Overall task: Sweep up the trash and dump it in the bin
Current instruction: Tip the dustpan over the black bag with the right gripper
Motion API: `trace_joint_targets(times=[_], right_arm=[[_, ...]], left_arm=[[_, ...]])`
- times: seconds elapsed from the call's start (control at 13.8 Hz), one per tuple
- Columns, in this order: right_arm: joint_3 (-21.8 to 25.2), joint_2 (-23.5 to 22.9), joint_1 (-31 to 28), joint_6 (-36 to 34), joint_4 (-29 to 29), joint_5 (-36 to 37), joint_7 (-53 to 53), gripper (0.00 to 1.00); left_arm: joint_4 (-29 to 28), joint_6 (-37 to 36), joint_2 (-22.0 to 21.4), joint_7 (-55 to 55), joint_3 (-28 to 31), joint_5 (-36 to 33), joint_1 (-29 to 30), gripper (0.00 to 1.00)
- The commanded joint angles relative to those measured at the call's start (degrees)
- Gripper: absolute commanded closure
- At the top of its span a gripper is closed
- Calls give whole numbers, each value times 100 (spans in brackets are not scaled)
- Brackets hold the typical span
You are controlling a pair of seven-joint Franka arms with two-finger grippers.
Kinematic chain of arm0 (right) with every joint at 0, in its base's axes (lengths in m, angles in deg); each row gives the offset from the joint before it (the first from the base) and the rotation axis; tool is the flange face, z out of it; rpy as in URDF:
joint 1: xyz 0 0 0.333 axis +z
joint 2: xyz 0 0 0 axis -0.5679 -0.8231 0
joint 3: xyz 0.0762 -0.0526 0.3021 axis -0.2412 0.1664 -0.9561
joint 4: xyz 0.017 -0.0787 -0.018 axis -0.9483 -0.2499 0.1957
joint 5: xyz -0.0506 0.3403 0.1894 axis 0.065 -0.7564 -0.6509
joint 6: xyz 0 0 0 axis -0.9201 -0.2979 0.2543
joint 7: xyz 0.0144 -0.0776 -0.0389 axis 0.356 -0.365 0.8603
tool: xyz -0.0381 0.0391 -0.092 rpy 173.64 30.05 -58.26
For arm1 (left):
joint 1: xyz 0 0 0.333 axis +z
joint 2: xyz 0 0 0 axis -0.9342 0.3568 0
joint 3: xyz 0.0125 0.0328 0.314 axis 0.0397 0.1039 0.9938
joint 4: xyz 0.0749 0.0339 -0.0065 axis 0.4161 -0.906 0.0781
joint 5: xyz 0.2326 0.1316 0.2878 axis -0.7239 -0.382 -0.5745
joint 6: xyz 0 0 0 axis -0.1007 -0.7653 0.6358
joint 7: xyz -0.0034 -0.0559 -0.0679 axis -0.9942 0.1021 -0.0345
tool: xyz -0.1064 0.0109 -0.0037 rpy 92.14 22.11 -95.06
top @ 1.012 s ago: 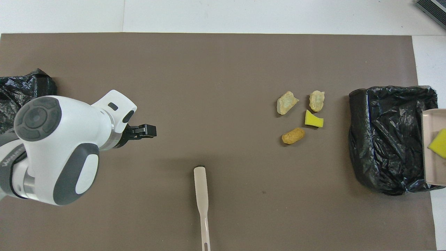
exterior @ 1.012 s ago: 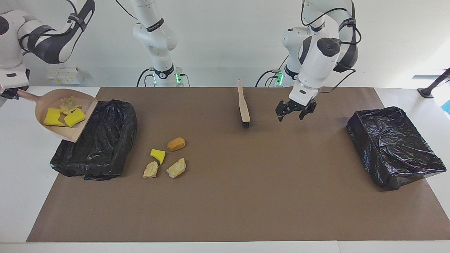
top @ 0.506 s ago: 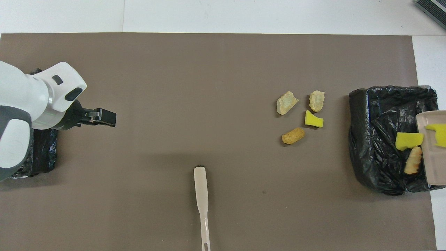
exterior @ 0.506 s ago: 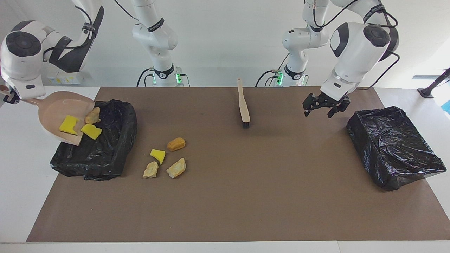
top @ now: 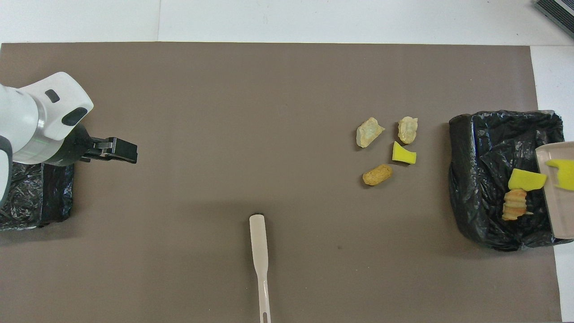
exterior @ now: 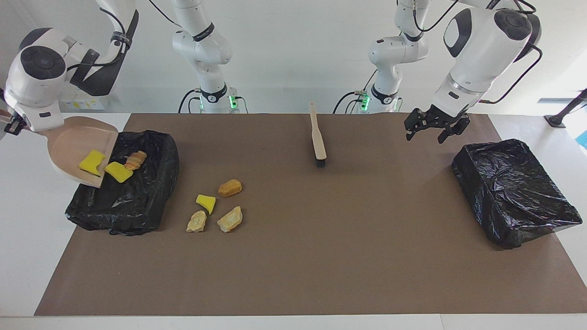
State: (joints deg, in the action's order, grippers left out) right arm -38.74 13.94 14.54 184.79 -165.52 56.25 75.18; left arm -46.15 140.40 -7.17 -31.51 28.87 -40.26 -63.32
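Facing view shows me the wide brown table mat with two black-bag-lined bins on it: one at the left arm's end and one at the right arm's end. My right gripper is clenched on the handle of the beige plastic dustpan, which is tilted mouth-down over the rim of that bin. My left gripper hangs released, fingers spread, over the mat just beside the other bin, holding nothing. I see the beige long-handled brush lying on the mat, bristle end pointing away from the robots. One yellow sponge wedge rests in the pan, a second sits at its lip, and a ridged tan lump is over the liner. Four pieces lie on the mat beside this bin: an orange-brown bun-like lump, a yellow wedge and two pale tan chunks.
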Motion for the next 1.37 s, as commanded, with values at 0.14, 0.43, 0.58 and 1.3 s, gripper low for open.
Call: trace_joint_targets(times=[0.14, 0.43, 0.58, 1.3], right_arm=[[-324, 187, -24, -749, 46, 217, 22, 100], [-369, 407, -41, -953, 37, 208, 214, 100], [-343, 468, -120, -988, 37, 173, 337, 100], [-299, 609, -86, -1822, 739, -1353, 427, 100]], left_arm=[[298, -329, 17, 59, 174, -373, -199, 0], [351, -469, -18, 59, 1194, -426, -1130, 0], [395, -583, -45, 59, 1353, -452, -1272, 0], [888, -760, -45, 331, 1327, -435, -1036, 0]])
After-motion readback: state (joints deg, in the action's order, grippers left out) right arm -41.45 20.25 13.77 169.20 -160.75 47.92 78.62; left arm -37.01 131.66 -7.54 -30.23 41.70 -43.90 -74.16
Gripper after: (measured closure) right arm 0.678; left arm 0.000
